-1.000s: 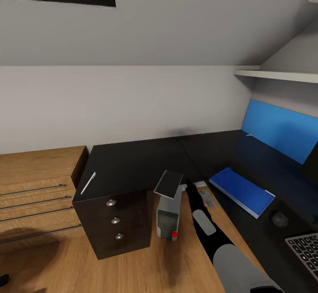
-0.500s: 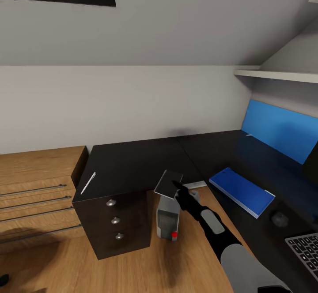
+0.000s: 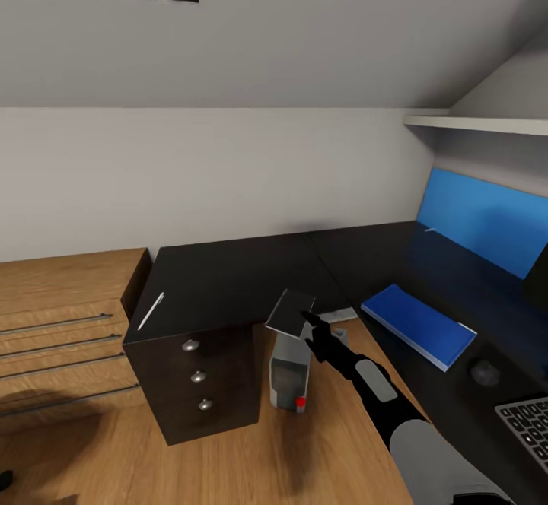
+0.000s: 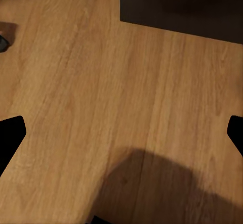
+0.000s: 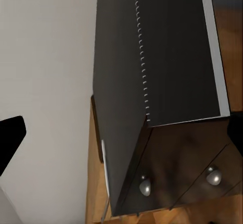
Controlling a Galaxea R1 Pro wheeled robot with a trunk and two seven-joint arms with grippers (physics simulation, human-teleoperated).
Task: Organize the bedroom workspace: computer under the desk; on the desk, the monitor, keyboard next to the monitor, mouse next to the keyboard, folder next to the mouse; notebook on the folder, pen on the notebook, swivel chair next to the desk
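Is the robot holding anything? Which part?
Nothing yet, it seems. The right tool is beside the notebook; the left tool is empty.

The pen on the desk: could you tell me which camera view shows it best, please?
The head view: the pen lies whole on the desk above the drawers. The right wrist view catches it as a foreshortened pale strip; the left wrist view looks at floor.

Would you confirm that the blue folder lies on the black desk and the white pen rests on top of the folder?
Not quite. The folder does lie on the desk, but the pen is not on it: the head view shows the pen on the bare desktop at the opposite end, above the drawers, well apart from the folder.
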